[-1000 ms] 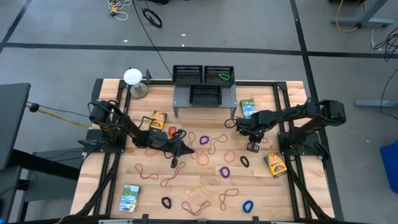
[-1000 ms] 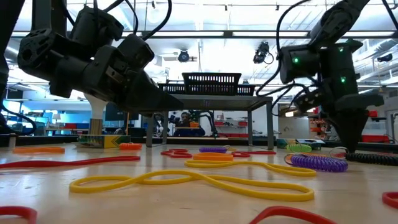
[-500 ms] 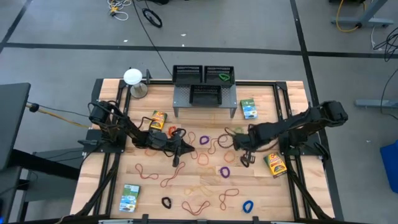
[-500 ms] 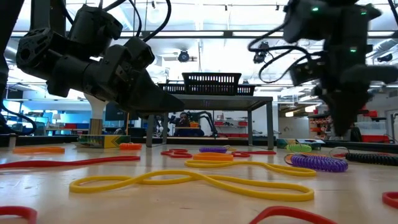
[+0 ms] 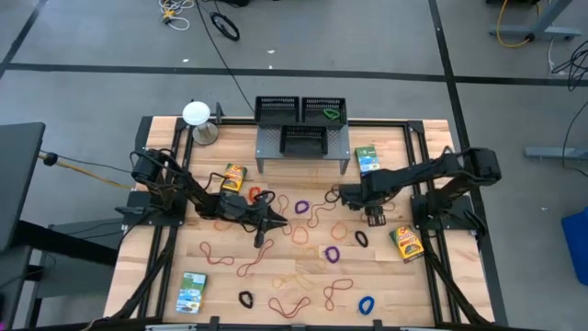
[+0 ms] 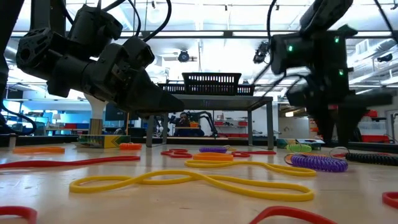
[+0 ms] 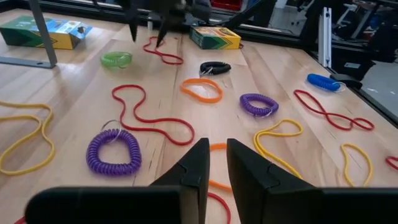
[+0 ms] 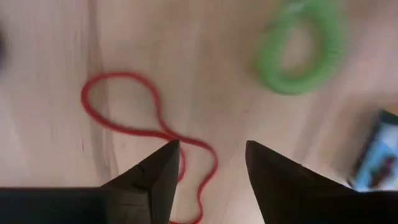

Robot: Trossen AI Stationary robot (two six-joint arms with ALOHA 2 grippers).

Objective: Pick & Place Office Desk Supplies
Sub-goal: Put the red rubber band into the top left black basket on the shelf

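**Two arms working among scattered bands in front of the grey shelf**

The grey shelf [image 5: 303, 145] is standing at the far middle of the table [image 5: 418, 290], with black mesh trays [image 5: 301, 109] sitting on and behind it. Left of the shelf, a white ball on a stand [image 5: 197, 116] is standing at the table's far corner, and a yellow-green card box [image 5: 233, 176] is lying just left of the shelf's left leg. The left gripper [image 5: 276, 221] is reaching in from the left and hovering low over the wood in front of the shelf; its fingers [image 7: 198, 163] are standing a narrow slit apart and pinching nothing, with an orange band [image 7: 216, 149] lying under their tips. A purple coil [image 7: 114, 150] and a long red band [image 7: 149, 112] are lying near it.

Right of the shelf's middle, the right gripper [image 5: 342, 195] is hanging over the table with its fingers [image 8: 163, 168] partly open and empty. A red loop [image 8: 134, 115] and a green coil [image 8: 303, 56] are lying below it. A green-white card box [image 5: 367, 159] is lying just right of the shelf.
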